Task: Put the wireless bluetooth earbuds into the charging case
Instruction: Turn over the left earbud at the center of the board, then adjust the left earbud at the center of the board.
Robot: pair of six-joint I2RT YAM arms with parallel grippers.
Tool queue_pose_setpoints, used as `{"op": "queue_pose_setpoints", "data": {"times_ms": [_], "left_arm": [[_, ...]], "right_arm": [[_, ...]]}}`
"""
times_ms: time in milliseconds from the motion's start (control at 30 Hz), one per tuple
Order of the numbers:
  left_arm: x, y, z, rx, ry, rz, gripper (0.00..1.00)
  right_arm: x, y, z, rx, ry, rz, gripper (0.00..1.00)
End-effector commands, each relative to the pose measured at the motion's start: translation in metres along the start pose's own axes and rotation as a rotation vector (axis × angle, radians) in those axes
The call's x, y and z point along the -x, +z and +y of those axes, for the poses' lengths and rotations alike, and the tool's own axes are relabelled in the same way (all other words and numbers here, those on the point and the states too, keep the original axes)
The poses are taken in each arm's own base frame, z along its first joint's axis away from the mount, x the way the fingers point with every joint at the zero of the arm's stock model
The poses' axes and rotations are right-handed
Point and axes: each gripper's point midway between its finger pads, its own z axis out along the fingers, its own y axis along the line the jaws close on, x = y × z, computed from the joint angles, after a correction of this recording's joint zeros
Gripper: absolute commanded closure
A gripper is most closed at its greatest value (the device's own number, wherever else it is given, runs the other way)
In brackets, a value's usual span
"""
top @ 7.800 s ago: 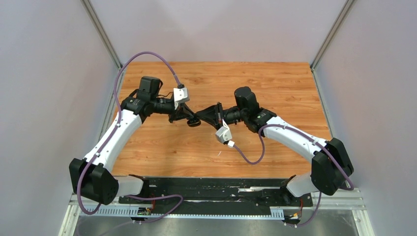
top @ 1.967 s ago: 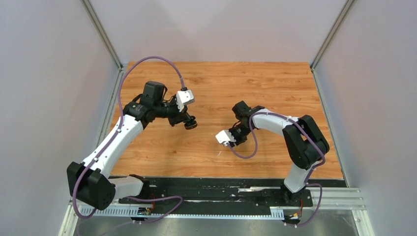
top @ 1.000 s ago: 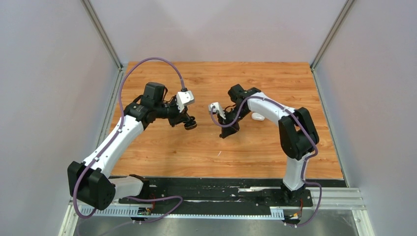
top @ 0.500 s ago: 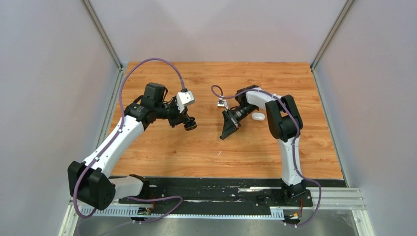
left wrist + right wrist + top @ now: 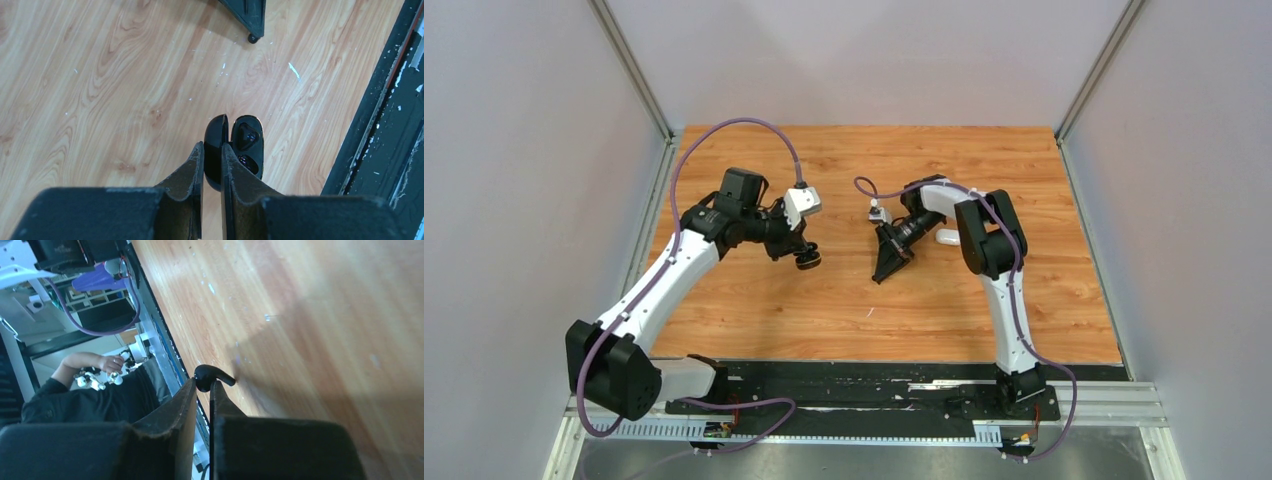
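My left gripper (image 5: 802, 254) is shut on the lid of an open black charging case (image 5: 808, 259) and holds it above the wooden table. In the left wrist view the gripper (image 5: 212, 146) pinches the lid, and the case body (image 5: 248, 142) shows two dark glossy hollows. My right gripper (image 5: 882, 274) points front-left, to the right of the case and apart from it. In the right wrist view it (image 5: 202, 383) is shut on a glossy black earbud (image 5: 209, 375), stem to the right. That earbud also shows in the left wrist view (image 5: 253, 38).
A small white oval object (image 5: 947, 237) lies on the wooden table (image 5: 984, 160) to the right of the right arm's wrist. A black base rail (image 5: 864, 385) runs along the near edge. Grey walls close in the left, right and back.
The right arm has come down close to the table, and its gripper has turned to point front-left. The left arm with the case has barely shifted.
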Motion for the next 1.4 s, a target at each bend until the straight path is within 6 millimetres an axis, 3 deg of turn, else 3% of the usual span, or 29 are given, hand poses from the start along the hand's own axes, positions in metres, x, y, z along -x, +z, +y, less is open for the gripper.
{"op": "queue_pose_setpoints", "data": {"times_ms": [0,267,367,467,567,667,733,867,1000,1133,1367], "left_arm": [[0.018,-0.003,0.009,0.022,0.034,-0.023,1.00],[0.024,-0.004,0.017,0.044,0.056,-0.027,1.00],[0.024,-0.005,0.017,0.048,0.063,-0.025,1.00],[0.023,-0.007,0.020,0.063,0.085,-0.014,1.00],[0.024,-0.009,0.021,0.072,0.094,-0.015,1.00],[0.026,-0.011,0.025,0.101,0.069,-0.015,1.00],[0.025,-0.012,0.030,0.130,0.034,-0.015,1.00],[0.021,-0.017,0.044,0.220,-0.049,-0.019,1.00],[0.013,-0.018,0.046,0.248,-0.104,-0.010,1.00],[0.011,-0.019,0.043,0.242,-0.117,-0.017,1.00],[0.013,-0.023,0.041,0.245,-0.117,-0.033,1.00]], "right_arm": [[0.014,-0.007,-0.020,-0.101,0.022,-0.014,0.87],[0.020,-0.026,-0.030,-0.171,-0.008,-0.024,0.79],[0.021,-0.042,-0.014,-0.167,-0.074,-0.024,0.78],[0.031,-0.060,0.010,-0.167,-0.237,-0.060,0.76],[0.045,-0.072,0.021,-0.229,-0.375,-0.130,0.76],[0.061,-0.088,0.018,-0.384,-0.300,-0.249,0.71],[0.059,-0.092,0.010,-0.459,-0.168,-0.298,0.68],[0.034,-0.070,0.010,-0.418,0.093,-0.290,0.60],[0.012,-0.037,0.021,-0.332,0.197,-0.211,0.59],[0.016,-0.021,0.024,-0.309,0.218,-0.179,0.59],[0.028,-0.008,0.012,-0.332,0.289,-0.177,0.55]]}}
